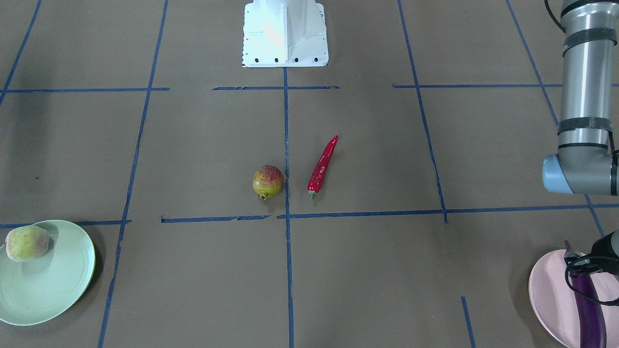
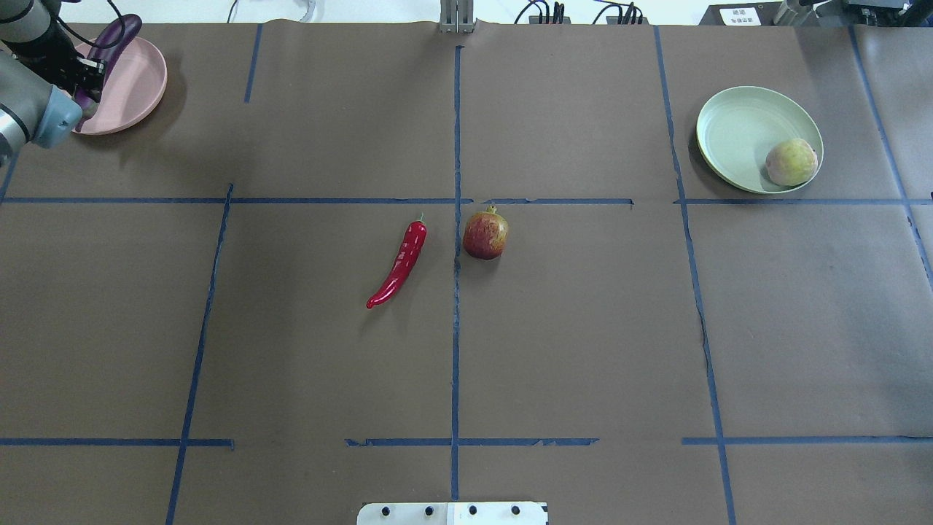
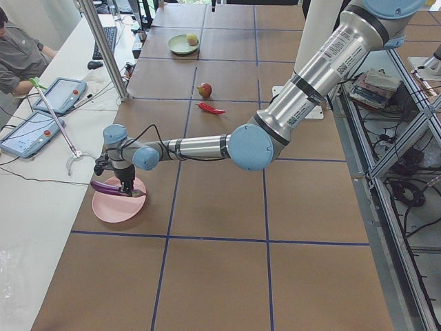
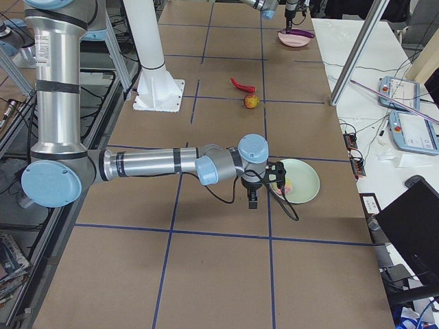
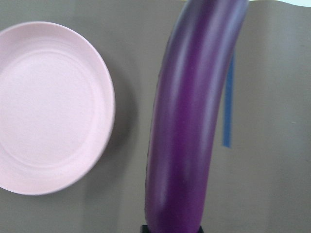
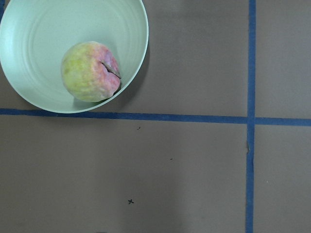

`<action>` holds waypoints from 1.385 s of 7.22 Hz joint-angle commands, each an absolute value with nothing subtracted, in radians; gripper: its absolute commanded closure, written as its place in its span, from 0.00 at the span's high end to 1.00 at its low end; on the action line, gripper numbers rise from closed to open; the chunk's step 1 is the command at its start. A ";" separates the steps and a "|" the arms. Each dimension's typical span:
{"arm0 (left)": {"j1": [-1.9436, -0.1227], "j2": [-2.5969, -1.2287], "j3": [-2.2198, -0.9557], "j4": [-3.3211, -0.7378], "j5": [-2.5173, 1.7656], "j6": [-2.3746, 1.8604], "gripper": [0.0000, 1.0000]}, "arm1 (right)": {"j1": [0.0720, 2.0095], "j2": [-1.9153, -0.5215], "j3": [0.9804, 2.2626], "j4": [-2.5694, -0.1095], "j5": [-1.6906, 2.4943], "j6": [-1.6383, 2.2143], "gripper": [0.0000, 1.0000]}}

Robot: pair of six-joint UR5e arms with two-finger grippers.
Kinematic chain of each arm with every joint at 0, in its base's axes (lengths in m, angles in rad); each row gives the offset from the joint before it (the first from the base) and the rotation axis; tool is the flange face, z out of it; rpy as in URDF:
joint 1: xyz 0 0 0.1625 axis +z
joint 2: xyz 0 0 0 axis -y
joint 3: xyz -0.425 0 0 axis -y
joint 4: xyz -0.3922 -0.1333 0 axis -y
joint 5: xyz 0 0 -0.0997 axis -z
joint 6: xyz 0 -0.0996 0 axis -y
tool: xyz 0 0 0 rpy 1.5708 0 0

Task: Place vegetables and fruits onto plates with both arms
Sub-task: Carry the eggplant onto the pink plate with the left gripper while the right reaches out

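My left gripper point(image 1: 587, 263) is shut on the purple eggplant point(image 1: 589, 302) and holds it just over the pink plate point(image 1: 551, 295) at the table's far left corner. The left wrist view shows the eggplant point(image 5: 194, 121) close up, with the pink plate point(image 5: 48, 107) beside it. A pale green-pink fruit point(image 2: 791, 162) lies in the mint green plate point(image 2: 736, 131). At mid-table, the red chili point(image 2: 399, 266) and the yellow-green, red-blushed fruit point(image 2: 485, 234) lie side by side. My right gripper point(image 4: 252, 199) hangs beside the green plate point(image 4: 305, 181); it is open.
The white robot base point(image 1: 285, 34) stands at the table's near-robot edge. Blue tape lines cross the brown tabletop. Beyond the left end, a person point(image 3: 17, 55) sits at a bench with tablets point(image 3: 31, 131), and a metal post point(image 3: 103, 48) stands there.
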State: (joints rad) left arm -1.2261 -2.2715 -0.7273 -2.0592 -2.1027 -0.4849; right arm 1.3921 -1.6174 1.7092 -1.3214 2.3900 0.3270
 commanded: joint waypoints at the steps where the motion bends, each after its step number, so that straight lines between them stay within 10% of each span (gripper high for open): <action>1: -1.241 -2.267 -0.700 -2.080 -2.100 -0.456 0.46 | 1.364 -1.594 1.718 -1.312 2.395 0.322 1.00; 2: -1.247 -2.252 -0.703 -2.089 -2.103 -0.405 0.99 | 1.345 -1.589 1.729 -1.313 2.390 0.319 1.00; 10: -1.301 -2.172 -0.859 -2.095 -2.287 -0.382 1.00 | 0.947 -1.136 1.733 -1.412 2.243 0.613 1.00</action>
